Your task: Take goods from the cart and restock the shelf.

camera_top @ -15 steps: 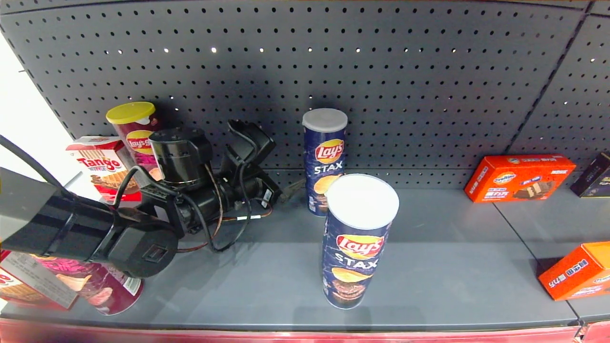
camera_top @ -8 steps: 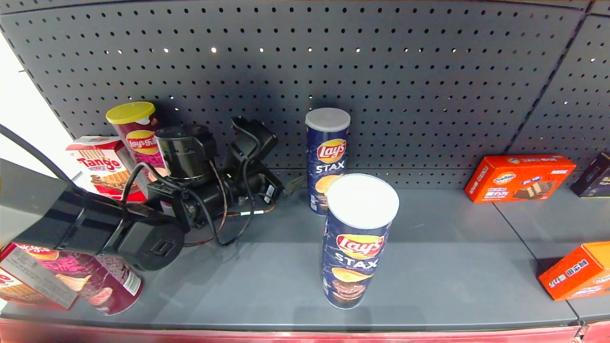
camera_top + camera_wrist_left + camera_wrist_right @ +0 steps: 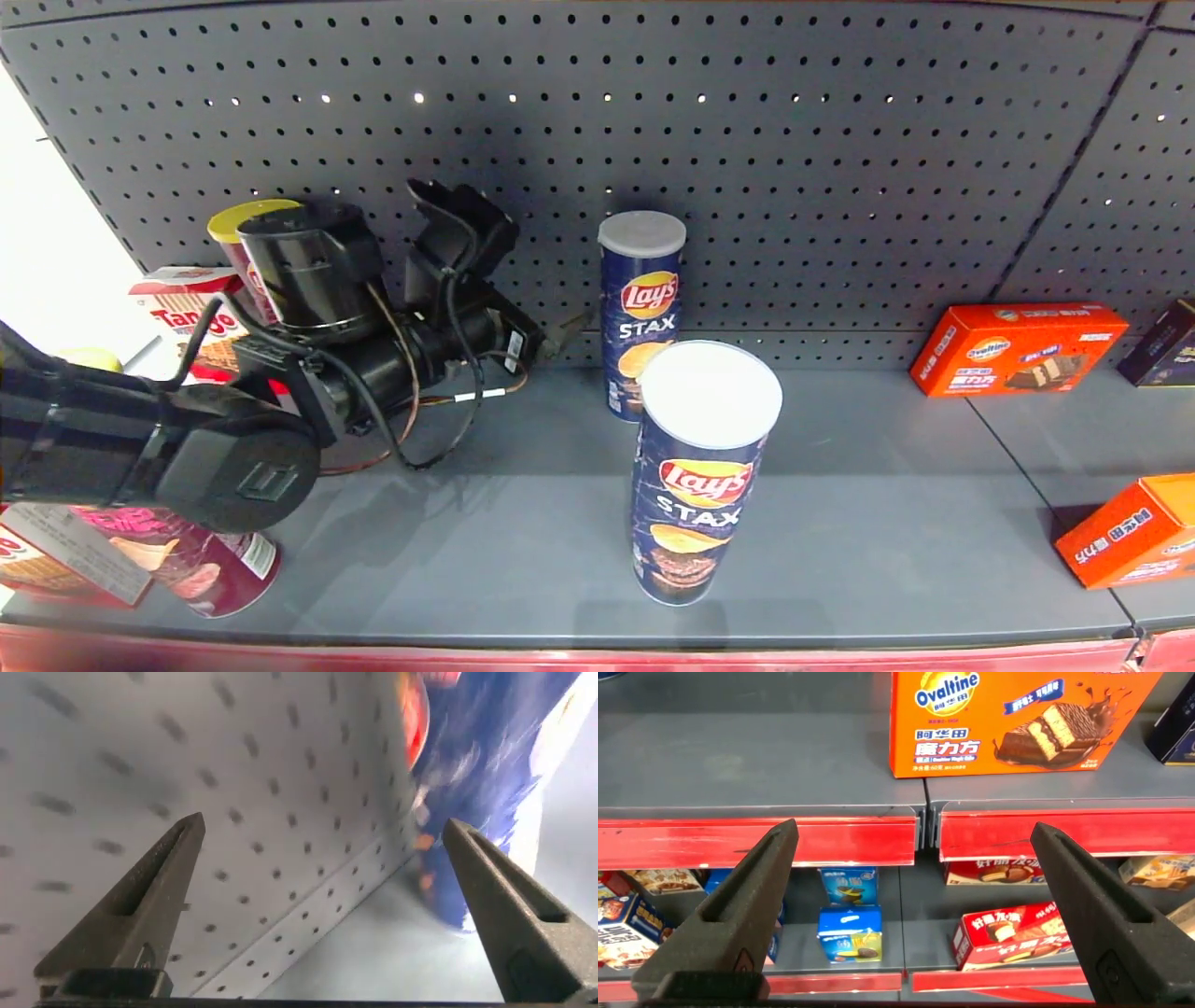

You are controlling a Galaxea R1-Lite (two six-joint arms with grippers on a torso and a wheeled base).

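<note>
From the head view, two tall blue cardboard crisp tubes with pale plastic lids stood upright on the smooth grey metal shelf (image 3: 887, 523). The front tube (image 3: 700, 476) was near the middle, and the rear tube (image 3: 641, 313) stood at its 12 o'clock against the perforated grey pegboard back wall (image 3: 794, 140). The left tool (image 3: 557, 333) hung just beside the rear tube, at its 9 o'clock and apart from it.

The left wrist view made plain what the head view left small. The left tool (image 3: 324, 826) had its two dark wedge-shaped fingers spread wide with nothing between them. The rear tube's glossy blue wall (image 3: 486, 784) lay just past one fingertip.

The right wrist view took in lower shelving. The right tool (image 3: 915, 829) gaped fully open and empty before a red plastic edge strip (image 3: 850, 840). An orange cardboard box (image 3: 1008, 719) stood above the strip, with small blue packets (image 3: 848, 933) and red cartons (image 3: 1008, 938) below it.

On the head view's shelf, at 9 o'clock, a maroon tube with a yellow lid (image 3: 245, 220) stood partly behind the arm beside a red-and-white wafer carton (image 3: 182, 313). At 7 o'clock a maroon tube (image 3: 205, 560) stood upright. At 3 o'clock sat a flat orange carton (image 3: 1018, 345).
</note>
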